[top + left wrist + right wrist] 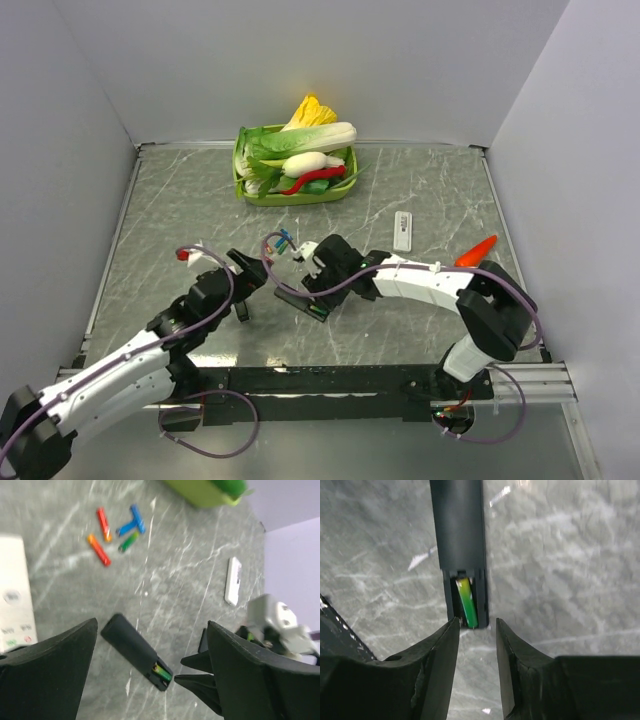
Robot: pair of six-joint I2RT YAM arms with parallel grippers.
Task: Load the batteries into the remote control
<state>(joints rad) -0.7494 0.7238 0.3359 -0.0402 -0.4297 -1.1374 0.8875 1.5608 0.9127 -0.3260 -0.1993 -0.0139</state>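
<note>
The black remote control lies on the table with its battery bay open at one end. A green battery sits in that bay. Several loose batteries in red, blue and green lie together further out. My right gripper hovers just short of the remote's open end, its jaws a narrow gap apart with nothing between them. My left gripper stands wide open off the table, left of the remote, holding nothing. The right gripper's fingertips show beside the bay.
A white remote with buttons lies left of the black one. A slim white remote lies to the right, and an orange carrot near the right wall. A green basket of vegetables stands at the back.
</note>
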